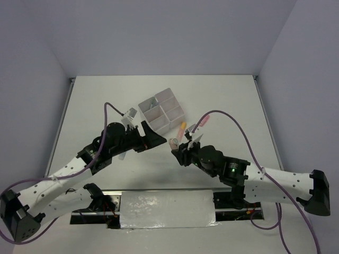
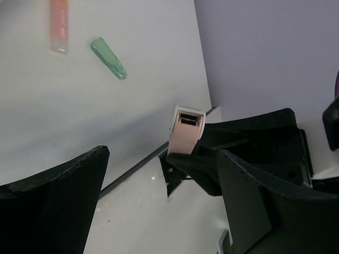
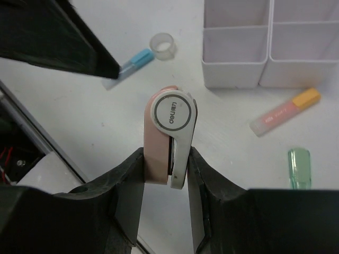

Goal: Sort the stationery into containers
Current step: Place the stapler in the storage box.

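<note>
My right gripper is shut on a pink and white correction-tape dispenser and holds it above the table, in front of the white six-compartment organiser. In the top view the right gripper is just right of my left gripper. The left gripper is open and empty; the held dispenser shows ahead of it. A clear tape roll, a blue highlighter, a pink-orange highlighter and a green piece lie on the table.
The organiser stands mid-table, beyond both grippers. A pink highlighter lies to its right and a grey item to its left by the left arm. A purple cable arcs over the right arm.
</note>
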